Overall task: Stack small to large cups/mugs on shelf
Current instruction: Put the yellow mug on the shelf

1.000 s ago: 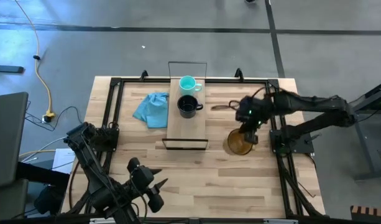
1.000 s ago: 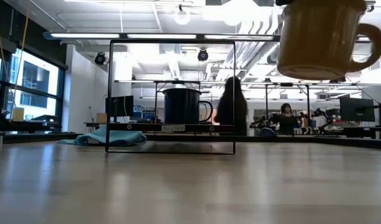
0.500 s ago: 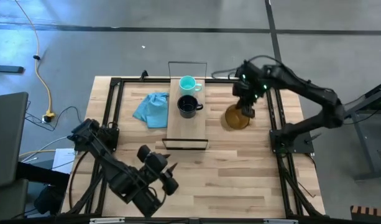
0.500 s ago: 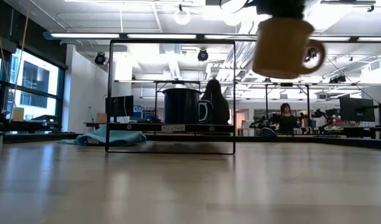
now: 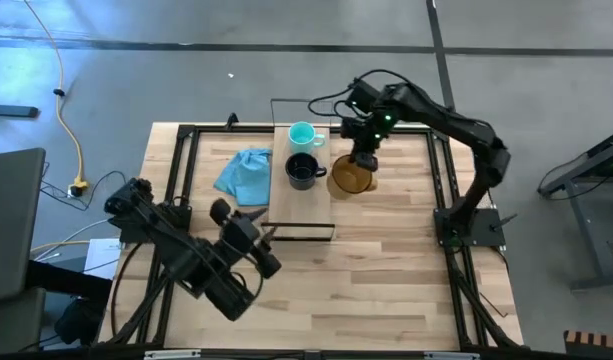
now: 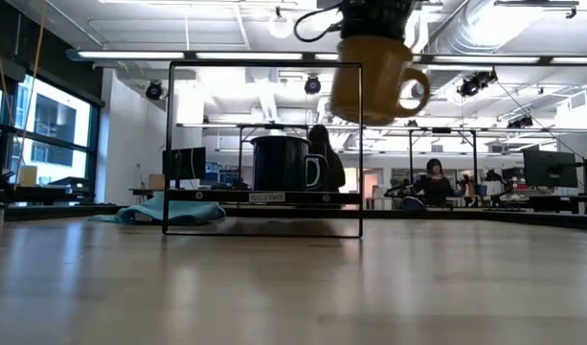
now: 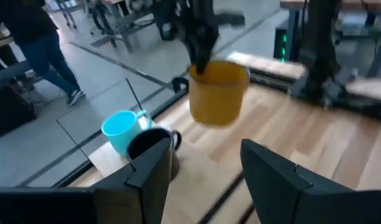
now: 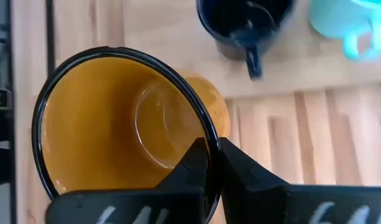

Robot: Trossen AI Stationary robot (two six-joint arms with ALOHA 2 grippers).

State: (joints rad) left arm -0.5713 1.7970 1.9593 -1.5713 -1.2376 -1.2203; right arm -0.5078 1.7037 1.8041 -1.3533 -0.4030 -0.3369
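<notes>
Amber mug [image 5: 350, 176], pinched by its rim in the right gripper's [image 5: 365, 160] closed fingers, has swung from the counter's right side to hang beside the shelf [image 5: 301, 205], near the black mug [image 5: 302, 170]. Left gripper [image 5: 269, 231] rises, fingers spread, empty.

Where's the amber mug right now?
The amber mug hangs in the air from the right claw, pinched by its rim, just right of the shelf beside the black mug.
</notes>
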